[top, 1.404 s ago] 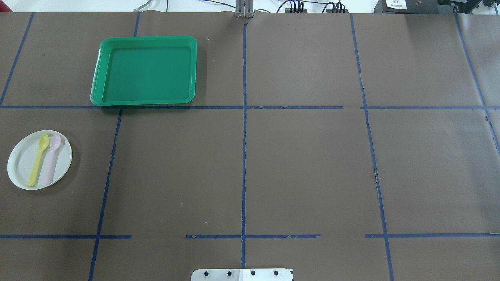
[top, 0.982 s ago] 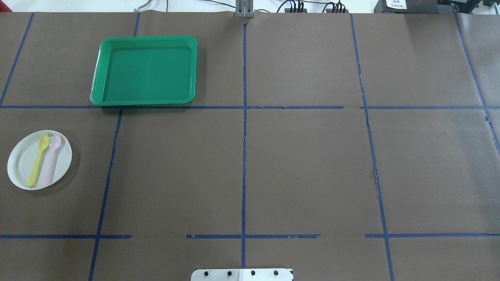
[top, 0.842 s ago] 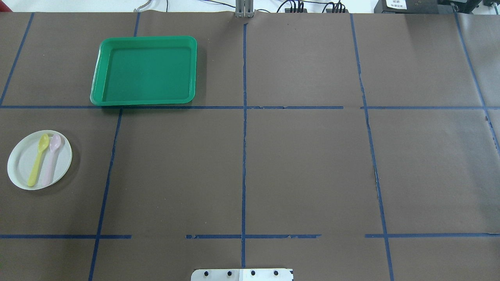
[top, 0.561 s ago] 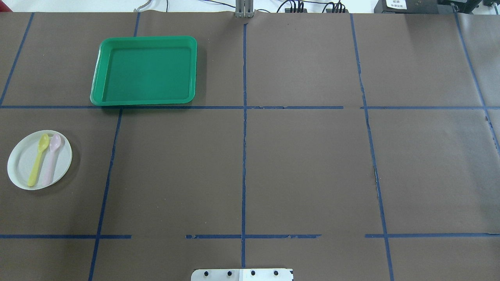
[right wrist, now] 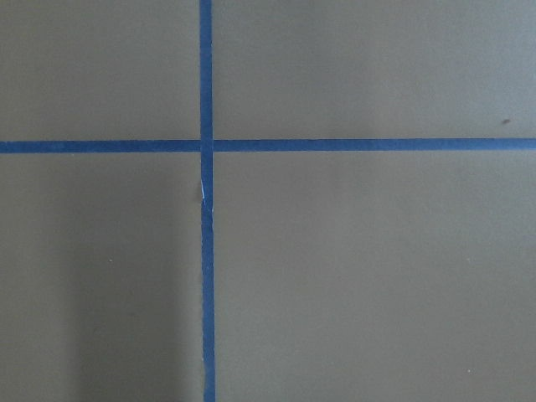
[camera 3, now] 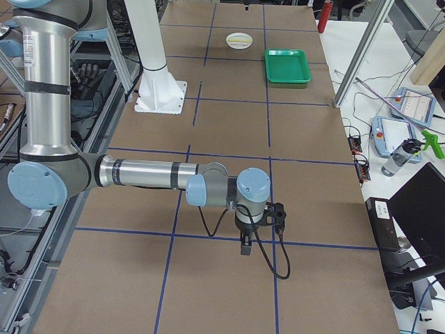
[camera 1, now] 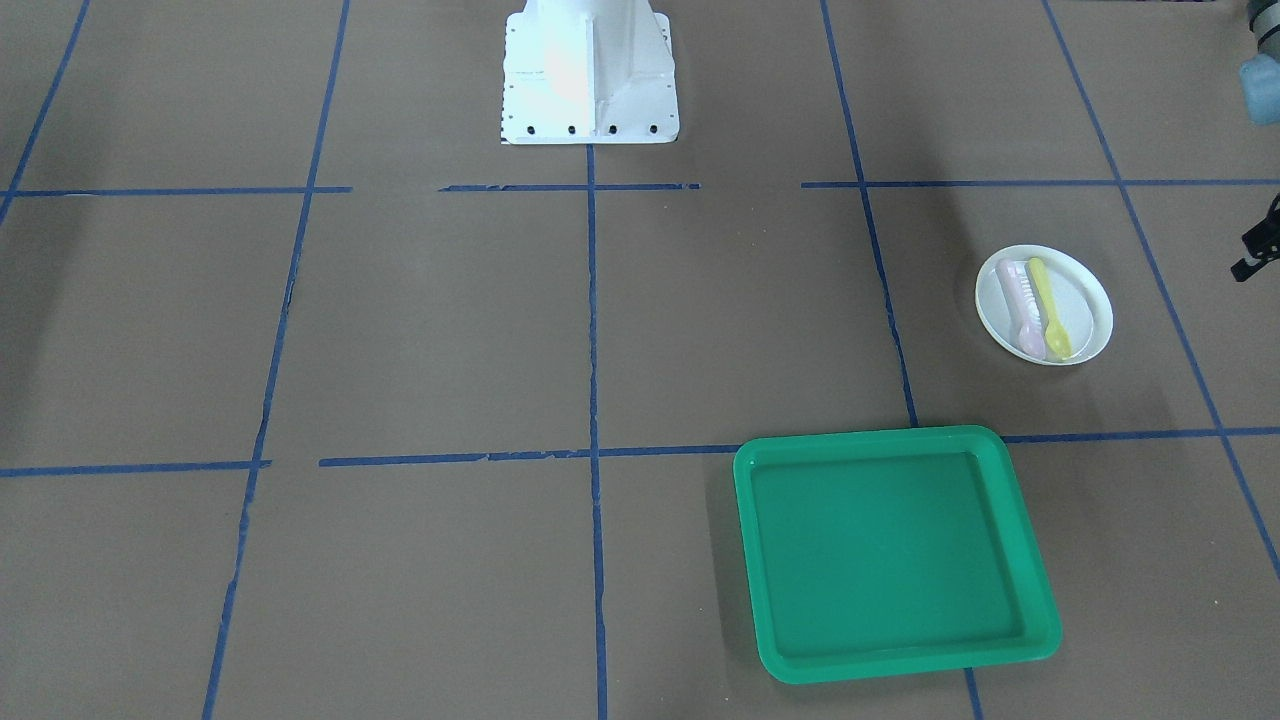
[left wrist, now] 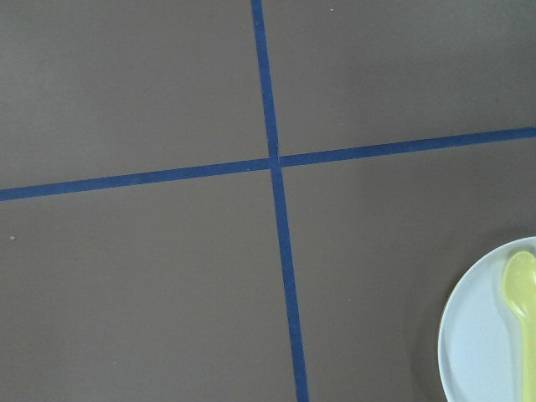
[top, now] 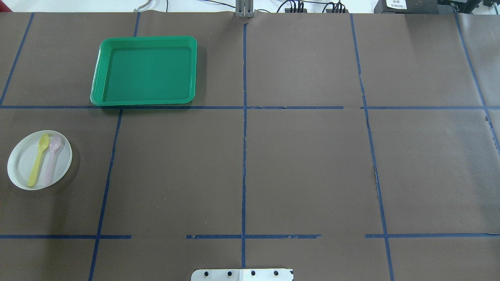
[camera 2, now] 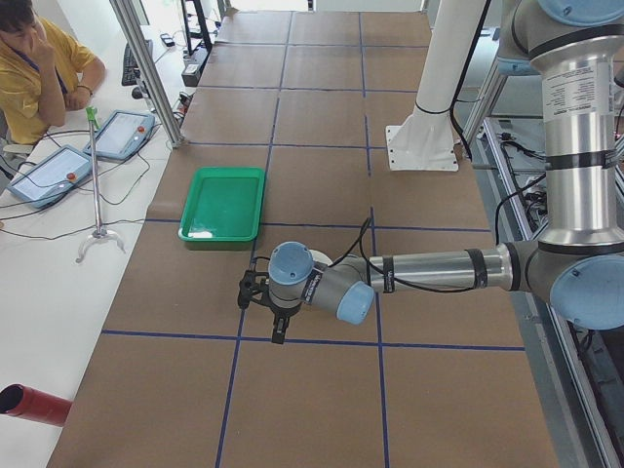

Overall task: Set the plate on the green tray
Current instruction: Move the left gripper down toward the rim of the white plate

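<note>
The white round plate (top: pixel 20 166) lies on the brown table at the left, with a yellow spoon (top: pixel 38 160) and a pink spoon (top: pixel 51 159) on it. It also shows in the front-facing view (camera 1: pixel 1088 300), the right view (camera 3: pixel 231 40) and at the lower right edge of the left wrist view (left wrist: pixel 476 335). The green tray (top: pixel 144 70) lies empty farther back, also in the front-facing view (camera 1: pixel 890 550). My left gripper (camera 2: pixel 252 291) hovers low beside the plate; I cannot tell its state. My right gripper (camera 3: pixel 278 211) hovers over bare table at the far end; I cannot tell its state.
The white robot base (camera 1: pixel 588 70) stands at the table's near middle edge. Blue tape lines cross the brown cover. An operator (camera 2: pixel 29 68) sits beyond the far edge with teach pendants (camera 2: pixel 122 134). A red tube (camera 2: pixel 34 405) lies off the table's end.
</note>
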You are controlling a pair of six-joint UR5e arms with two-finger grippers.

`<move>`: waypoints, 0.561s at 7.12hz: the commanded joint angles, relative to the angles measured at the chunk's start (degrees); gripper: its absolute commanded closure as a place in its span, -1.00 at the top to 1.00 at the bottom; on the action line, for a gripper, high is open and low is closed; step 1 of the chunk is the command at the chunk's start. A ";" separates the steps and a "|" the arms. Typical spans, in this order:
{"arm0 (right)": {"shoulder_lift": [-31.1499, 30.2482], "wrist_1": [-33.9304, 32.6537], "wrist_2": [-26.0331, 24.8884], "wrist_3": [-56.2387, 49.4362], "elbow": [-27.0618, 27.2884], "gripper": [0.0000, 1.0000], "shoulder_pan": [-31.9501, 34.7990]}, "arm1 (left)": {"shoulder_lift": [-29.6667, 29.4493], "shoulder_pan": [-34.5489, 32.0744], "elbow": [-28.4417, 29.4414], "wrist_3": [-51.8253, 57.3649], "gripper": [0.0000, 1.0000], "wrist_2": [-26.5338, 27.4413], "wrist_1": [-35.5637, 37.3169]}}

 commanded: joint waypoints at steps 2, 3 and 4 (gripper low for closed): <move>0.00 0.01 -0.03 0.00 0.00 1.00 0.00 | -0.33 13.06 3.29 -18.70 1.00 7.88 -12.58; 0.00 0.01 0.06 0.00 0.00 1.00 0.00 | -0.33 14.14 3.29 -19.08 1.00 8.87 -12.51; 0.00 -0.08 0.06 0.00 0.00 1.00 0.00 | -0.33 15.80 3.29 -20.91 1.00 10.28 -12.59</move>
